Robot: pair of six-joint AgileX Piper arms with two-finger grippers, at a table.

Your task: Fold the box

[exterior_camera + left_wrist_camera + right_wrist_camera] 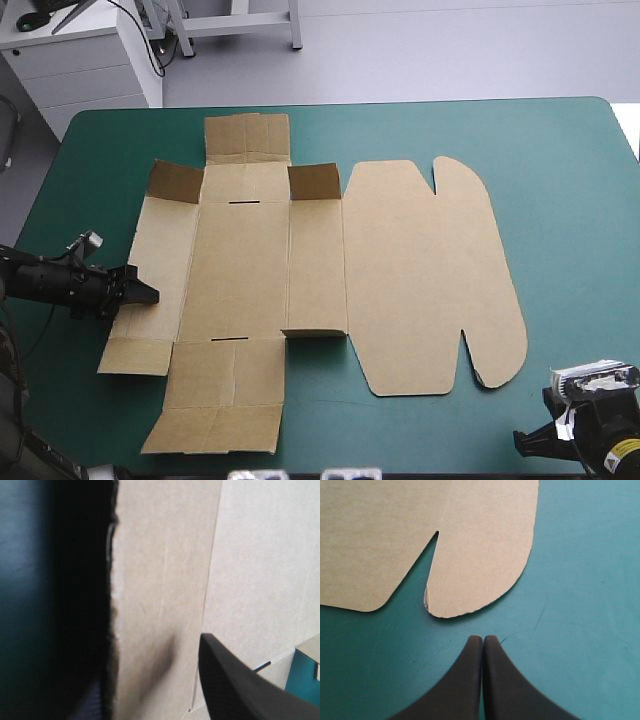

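The left end effector (148,293) is open. In the left wrist view one black finger (240,685) sits above the brown box (160,580). The box's rough edge (112,605) runs ahead between the two fingers. The other finger is only a dark blur beside that edge. The high view shows what this close view cannot. The left arm (50,280) lies low and comes in from the left side. Its tip meets the left edge of the box, about halfway along that edge.

The right end effector (482,640) is closed. Its fingers press together in one point and hold nothing. It hangs low over the teal-green surface (570,200) near the front right corner, apart from the box. Its wrist view shows a round corner flap (485,555) just ahead of the tip, with a narrow cut (436,536) next to it.

The box lies spread out in the middle of the surface. Only the high view shows three small flaps (315,182) standing up from it.
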